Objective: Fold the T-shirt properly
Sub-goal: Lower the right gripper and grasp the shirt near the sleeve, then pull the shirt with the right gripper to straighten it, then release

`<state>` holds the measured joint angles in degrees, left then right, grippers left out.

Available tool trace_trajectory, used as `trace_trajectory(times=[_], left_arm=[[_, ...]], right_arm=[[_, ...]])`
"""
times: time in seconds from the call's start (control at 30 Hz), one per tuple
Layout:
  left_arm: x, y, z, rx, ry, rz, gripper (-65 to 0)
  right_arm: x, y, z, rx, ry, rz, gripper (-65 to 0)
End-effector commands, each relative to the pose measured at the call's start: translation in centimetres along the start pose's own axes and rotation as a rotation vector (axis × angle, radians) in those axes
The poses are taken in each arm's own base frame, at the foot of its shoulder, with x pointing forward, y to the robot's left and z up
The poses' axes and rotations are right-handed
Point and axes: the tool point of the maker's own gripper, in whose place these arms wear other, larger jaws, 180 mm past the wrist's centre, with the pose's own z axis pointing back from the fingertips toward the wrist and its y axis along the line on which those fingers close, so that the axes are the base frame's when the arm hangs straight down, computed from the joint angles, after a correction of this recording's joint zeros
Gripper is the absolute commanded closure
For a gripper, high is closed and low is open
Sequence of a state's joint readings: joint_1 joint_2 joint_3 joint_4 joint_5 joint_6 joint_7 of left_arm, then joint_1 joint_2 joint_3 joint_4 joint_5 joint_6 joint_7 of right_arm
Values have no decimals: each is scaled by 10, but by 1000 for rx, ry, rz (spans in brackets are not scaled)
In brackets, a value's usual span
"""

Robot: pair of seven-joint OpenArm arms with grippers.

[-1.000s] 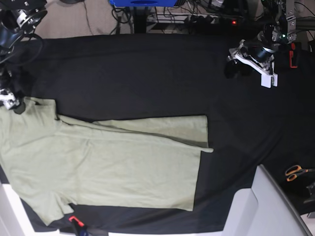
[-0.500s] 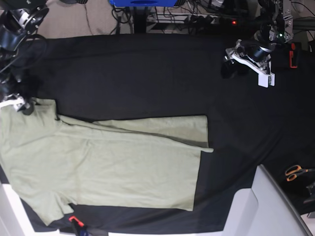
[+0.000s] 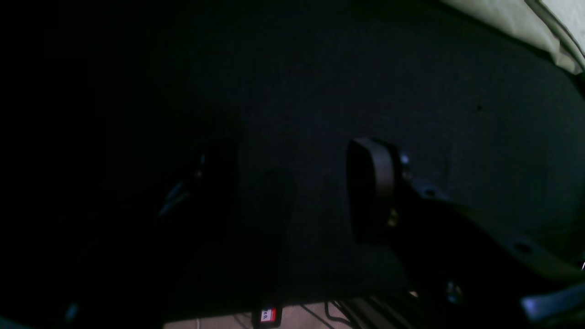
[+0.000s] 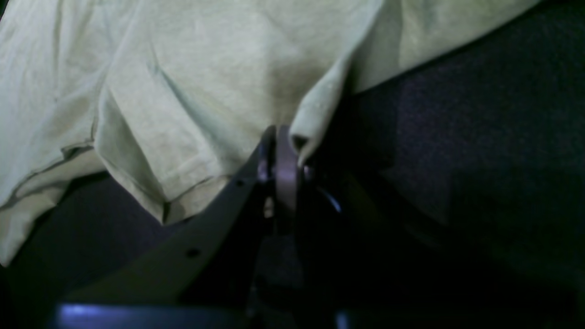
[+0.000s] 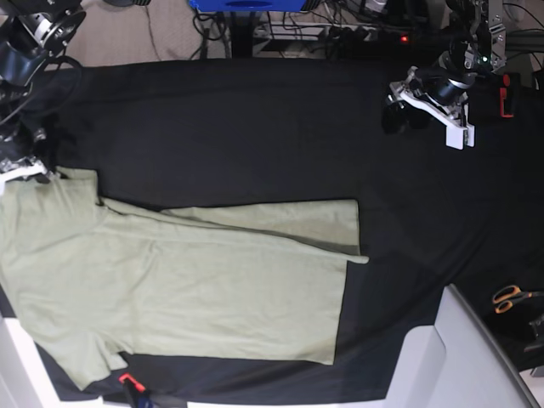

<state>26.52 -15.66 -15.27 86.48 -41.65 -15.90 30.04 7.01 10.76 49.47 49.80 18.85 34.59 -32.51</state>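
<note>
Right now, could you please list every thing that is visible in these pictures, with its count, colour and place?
T-shirt: one, pale sage green, lying partly folded on the left half of the table.
Table covering: one, black, over the whole table.
Scissors: one pair, orange handles, right edge.
Clamp: one, orange and black, near edge at lower left.
White panels: two, lower left and lower right corners.
Left gripper: one, white and black, open, above bare cloth at upper right.
Right gripper: one, dark, shut on the T-shirt edge at far left.
</note>
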Motion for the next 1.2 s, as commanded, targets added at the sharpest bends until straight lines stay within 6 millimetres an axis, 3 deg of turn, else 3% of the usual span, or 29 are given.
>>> trace_trajectory(times=[0.0, 0.13, 0.3, 0.5, 0.57, 0.77, 0.87, 1.17], left_arm=[[11, -2, 2, -12, -31, -15, -375], [12, -2, 2, -12, -33, -15, -375], [12, -2, 2, -12, -33, -15, -375], [10, -2, 2, -11, -30, -14, -375], [10, -2, 3, -11, -29, -14, -375], [6, 0, 4, -8, -20, -12, -375], [4, 0, 5, -7, -17, -11, -375], [-21, 1, -3, 85, 51, -162, -375]], right_arm=[[41, 6, 8, 12, -87, 46, 0], [75, 24, 16, 21, -121, 107, 0], [105, 50, 10, 59, -143, 123, 0], [127, 91, -4, 125, -175, 190, 0], [140, 90, -9, 113, -199, 170, 0], [152, 93, -31, 135, -234, 146, 0], [159, 103, -39, 157, -274, 136, 0], [194, 116, -38, 185, -427, 117, 0]])
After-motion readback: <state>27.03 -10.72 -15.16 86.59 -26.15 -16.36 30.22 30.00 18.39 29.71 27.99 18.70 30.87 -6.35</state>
